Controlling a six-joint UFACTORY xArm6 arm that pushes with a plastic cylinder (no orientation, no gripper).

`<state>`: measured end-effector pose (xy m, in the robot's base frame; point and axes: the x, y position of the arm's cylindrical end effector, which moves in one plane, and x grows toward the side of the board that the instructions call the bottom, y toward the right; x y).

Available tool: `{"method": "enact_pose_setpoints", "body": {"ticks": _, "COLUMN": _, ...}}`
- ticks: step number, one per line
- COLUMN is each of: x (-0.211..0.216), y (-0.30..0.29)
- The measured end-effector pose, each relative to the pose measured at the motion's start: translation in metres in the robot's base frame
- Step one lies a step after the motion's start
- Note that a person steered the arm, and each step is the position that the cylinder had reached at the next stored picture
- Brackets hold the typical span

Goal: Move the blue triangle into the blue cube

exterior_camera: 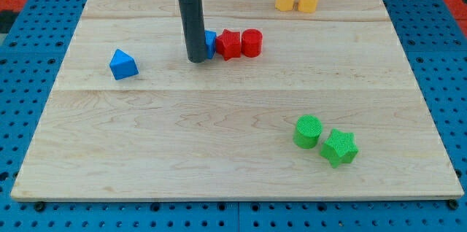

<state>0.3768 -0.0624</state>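
— Where's the rod?
— My tip (197, 60) holds nothing, touching the blue cube (210, 44) at its nine o'clock.
— The blue triangle (123, 65)?
— Further out at nine o'clock, on pale wood-grain board (219, 144).

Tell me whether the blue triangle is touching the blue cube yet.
Not touching. The blue triangle sits alone toward the view's left; bare wood separates it from the blue cube, which my tip partly hides.

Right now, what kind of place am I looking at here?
Probably a robotics lab test bench. A wooden board lies on a blue perforated base, small coloured blocks like the blue triangle and green star are scattered on it, and my tip rests beside the blue cube.
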Motion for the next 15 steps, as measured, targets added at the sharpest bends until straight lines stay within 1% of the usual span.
{"method": "enact_pose_setpoints", "body": {"ticks": 2, "x": 0.001, "y": 0.017}}
{"method": "enact_pose_setpoints", "body": {"ticks": 3, "x": 0.015, "y": 0.018}}
{"method": "enact_pose_setpoints", "body": {"ticks": 4, "x": 0.051, "y": -0.069}}
{"method": "enact_pose_setpoints", "body": {"ticks": 5, "x": 0.051, "y": -0.155}}
{"method": "enact_pose_setpoints", "body": {"ticks": 6, "x": 0.035, "y": -0.164}}
{"method": "enact_pose_setpoints", "body": {"ticks": 7, "x": 0.025, "y": -0.129}}
{"method": "enact_pose_setpoints", "body": {"ticks": 8, "x": 0.033, "y": -0.107}}
{"method": "enact_pose_setpoints", "body": {"ticks": 9, "x": 0.064, "y": -0.095}}
{"method": "enact_pose_setpoints", "body": {"ticks": 10, "x": 0.070, "y": -0.049}}
{"method": "enact_pose_setpoints", "body": {"ticks": 11, "x": 0.053, "y": -0.056}}
{"method": "enact_pose_setpoints", "body": {"ticks": 12, "x": 0.019, "y": -0.073}}
{"method": "enact_pose_setpoints", "body": {"ticks": 13, "x": 0.002, "y": -0.099}}
{"method": "enact_pose_setpoints", "body": {"ticks": 14, "x": 0.016, "y": -0.091}}
{"method": "enact_pose_setpoints", "body": {"ticks": 15, "x": 0.044, "y": -0.135}}
